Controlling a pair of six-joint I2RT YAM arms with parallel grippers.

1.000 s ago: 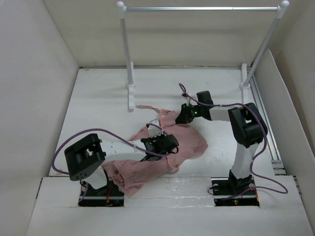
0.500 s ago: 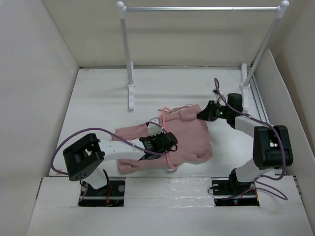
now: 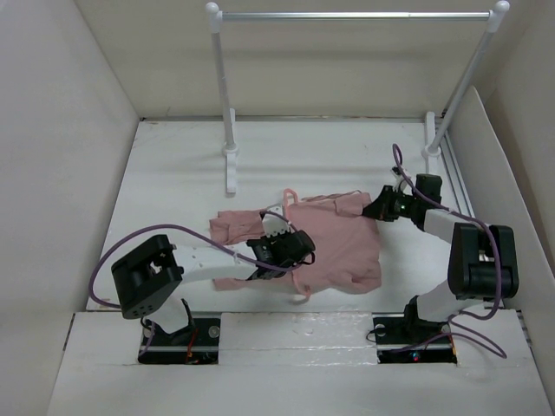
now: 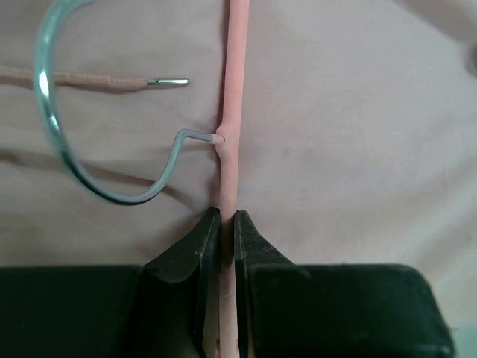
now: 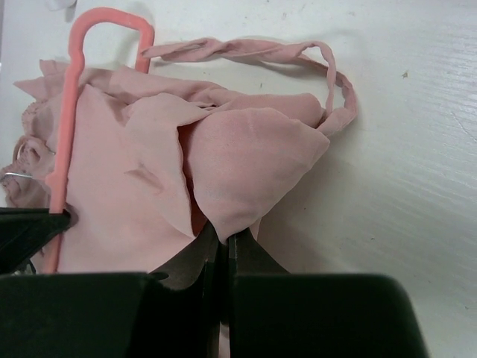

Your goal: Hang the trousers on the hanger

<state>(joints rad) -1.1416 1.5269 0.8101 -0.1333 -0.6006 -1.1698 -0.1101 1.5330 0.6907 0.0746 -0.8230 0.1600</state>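
Dusty-pink cloth dominates the top view: the trousers (image 3: 334, 247) lie spread and rumpled at the centre of the white table (image 3: 173, 173), with the white-and-metal garment rail (image 3: 355, 15) standing well apart at 12 o'clock. The left gripper (image 3: 297, 249) sits over the middle of the garment. The right gripper (image 3: 379, 209) is at its 2 o'clock corner. A rounded pink end of the hanger (image 3: 290, 192) shows at the cloth's 12 o'clock edge. In the left wrist view, the left gripper (image 4: 226, 221) has its jaws closed on the hanger's thin, smooth plastic bar (image 4: 229, 112), which lies on top of soft matte fabric. A bright wire hook (image 4: 63, 153) curls off the bar toward 9 o'clock, and the metal-tipped drawstring (image 4: 89, 77) lies just beside it, passing under its curve. In the right wrist view, the right gripper (image 5: 222, 240) is clamped on a small puckered fold of the trousers (image 5: 246, 156). The hanger (image 5: 73, 97) runs along the cloth at 9 o'clock, and a twisted fabric loop (image 5: 332, 82) rests on the table at 1 o'clock. Risks, as judged: the pinch on the slim bar is narrow, so the hanger may twist or slide out under load. The fold held on the right is small and may pull free under tension. The drawstring may snag on the hook. The garment appears to lie under the hanger rather than over its bar, so the task looks incomplete.
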